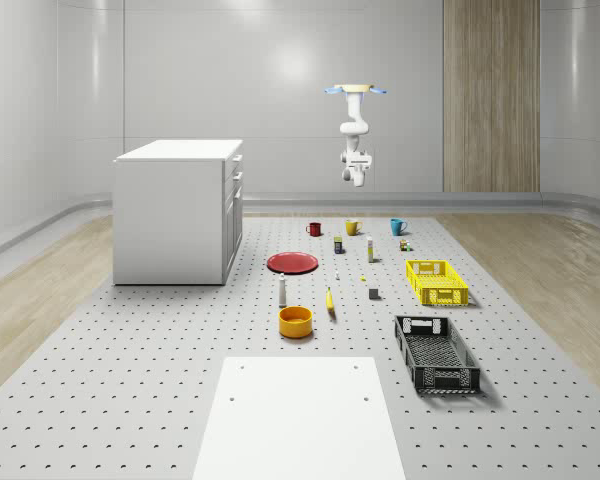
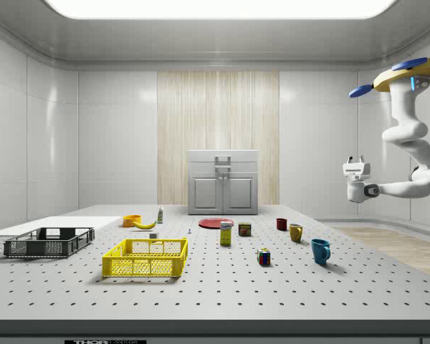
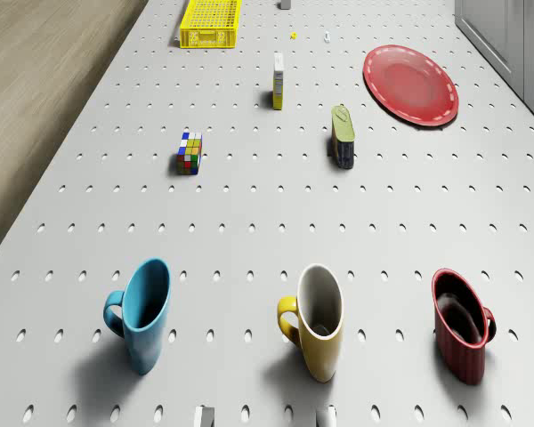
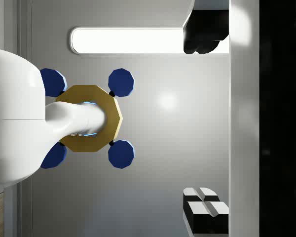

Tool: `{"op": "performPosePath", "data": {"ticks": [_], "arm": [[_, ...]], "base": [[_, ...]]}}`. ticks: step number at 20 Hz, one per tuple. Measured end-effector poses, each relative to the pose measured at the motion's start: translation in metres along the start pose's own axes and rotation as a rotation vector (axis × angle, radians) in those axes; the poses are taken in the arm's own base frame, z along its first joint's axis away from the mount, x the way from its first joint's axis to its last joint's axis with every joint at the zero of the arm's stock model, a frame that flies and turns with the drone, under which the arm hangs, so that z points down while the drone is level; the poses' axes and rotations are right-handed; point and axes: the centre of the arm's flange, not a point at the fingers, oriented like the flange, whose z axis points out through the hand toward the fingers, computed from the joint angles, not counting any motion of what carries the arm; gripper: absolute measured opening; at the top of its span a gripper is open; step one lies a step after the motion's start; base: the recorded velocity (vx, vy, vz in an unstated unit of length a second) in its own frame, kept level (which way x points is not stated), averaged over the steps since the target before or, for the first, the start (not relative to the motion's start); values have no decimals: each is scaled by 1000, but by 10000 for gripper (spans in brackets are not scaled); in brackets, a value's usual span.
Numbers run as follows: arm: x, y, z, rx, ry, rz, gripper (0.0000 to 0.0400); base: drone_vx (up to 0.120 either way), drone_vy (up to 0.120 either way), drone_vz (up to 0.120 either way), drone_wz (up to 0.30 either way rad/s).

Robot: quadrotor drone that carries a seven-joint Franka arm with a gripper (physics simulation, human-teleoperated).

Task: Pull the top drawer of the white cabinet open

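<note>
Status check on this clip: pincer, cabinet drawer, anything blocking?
Drone hovering high near the three mugs, pincer open, holding nothing. White cabinet far off, top drawer shut. Nothing blocking the drawer front.

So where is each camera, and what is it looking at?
Whole-scene view: high up, facing the white cabinet, hovering drone and arm.
Side view: low beside the table, facing the cabinet's front; arm at its right.
Drone view: on the drone, looking down at three mugs.
Wrist view: on the wrist, looking up at the drone, jaws apart.
Whole-scene and drone views share the red plate.
</note>
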Motion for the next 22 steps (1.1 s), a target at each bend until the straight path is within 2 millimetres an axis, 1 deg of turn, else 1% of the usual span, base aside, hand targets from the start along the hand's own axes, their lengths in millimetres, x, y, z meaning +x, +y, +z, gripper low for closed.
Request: {"op": "performPosePath", "data": {"ticks": [2,4,10,11,12,13,15,16,17,19,22], "arm": [[-2,2,-15,1,1,0,350],[-2,3,-30,2,2,0,332],[-1,1,-66,6,6,0,311],[2,4,-71,39,-27,3,310],[12,14,-73,148,-138,4,310],[24,25,-71,266,-258,3,312],[43,43,-60,481,-475,3,313],[50,50,-53,573,-569,2,313],[56,55,-46,655,-651,2,313],[63,62,-33,787,-784,1,311],[68,67,-18,920,-918,0,309]], "base": [[0,0,0,0],[0,0,0,0],[0,0,0,0],[0,0,0,0],[0,0,0,0],[0,0,0,0],[20,-120,0,0],[120,-120,0,0],[120,-120,0,0],[120,-120,100,0],[120,-120,120,0]]}}
